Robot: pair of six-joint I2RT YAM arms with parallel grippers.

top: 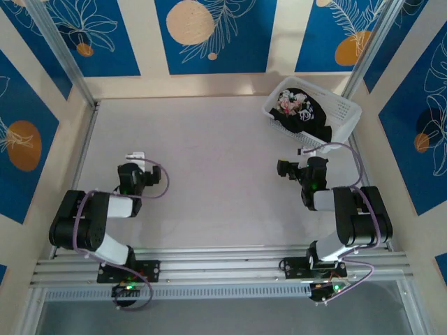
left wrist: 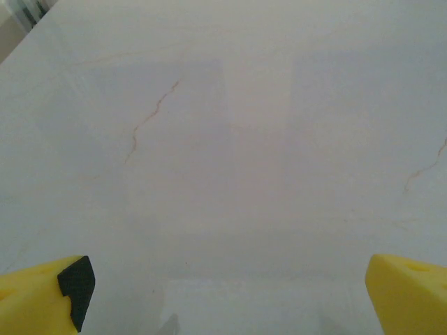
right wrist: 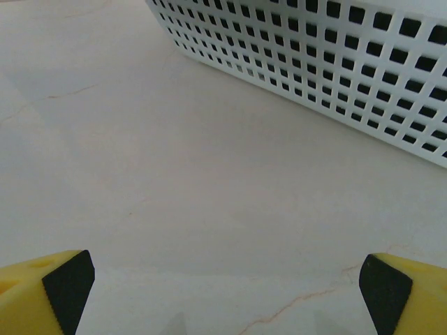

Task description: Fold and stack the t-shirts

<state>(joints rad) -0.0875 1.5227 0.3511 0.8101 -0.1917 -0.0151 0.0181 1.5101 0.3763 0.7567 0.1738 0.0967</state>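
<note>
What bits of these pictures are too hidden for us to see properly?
1. Top view: the black fabric t-shirt with a rose print lies bunched in the white perforated plastic basket; folds and basket walls hide its shape and anything beneath.
2. Right wrist view: the basket wall hides what is inside.
3. Wrist views: the bottom edge cuts off the left gripper and right gripper.

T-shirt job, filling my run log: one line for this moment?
t-shirt: crumpled in basket | left end effector: open | right end effector: open
</note>
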